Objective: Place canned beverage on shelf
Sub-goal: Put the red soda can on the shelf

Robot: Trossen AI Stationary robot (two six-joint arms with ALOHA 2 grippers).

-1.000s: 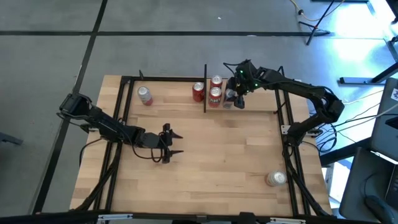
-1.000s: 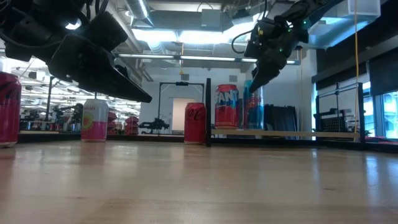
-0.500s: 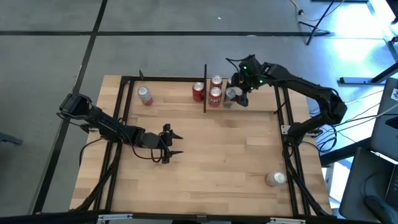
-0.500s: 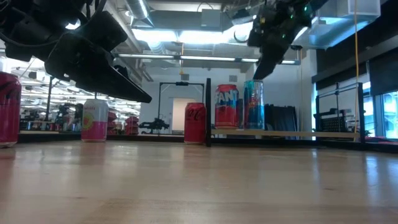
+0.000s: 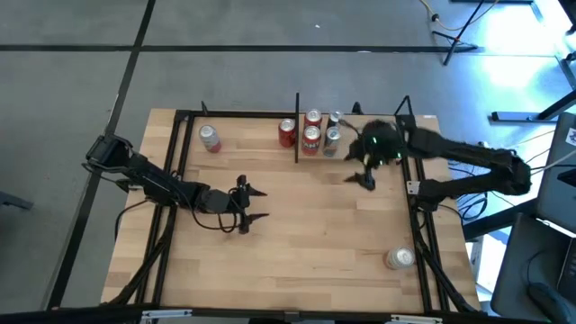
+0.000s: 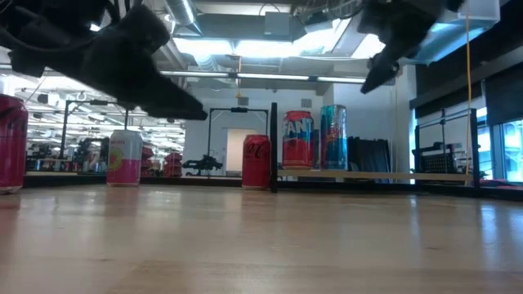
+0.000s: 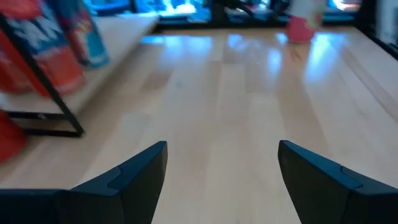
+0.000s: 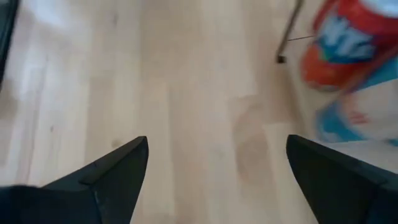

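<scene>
The blue can (image 5: 332, 136) stands upright on the shelf (image 5: 373, 144) at the counter's far edge, beside two orange cans (image 5: 311, 136). A rigid, smooth cylinder — likely slippery; take it mid-wall. Right gripper (image 5: 364, 175) hangs near the shelf, fingers spread, empty — left gripper (image 5: 251, 205), mid-counter, likewise.

Looks like a robotics lab or open workshop hall: two arms at a wood table (image 5: 297, 225) on grey concrete floor (image 5: 225, 72), exposed ceiling ducts w/ strip lights (image 6: 245, 45), tripod legs (image 5: 468, 31), more benches behind.
</scene>
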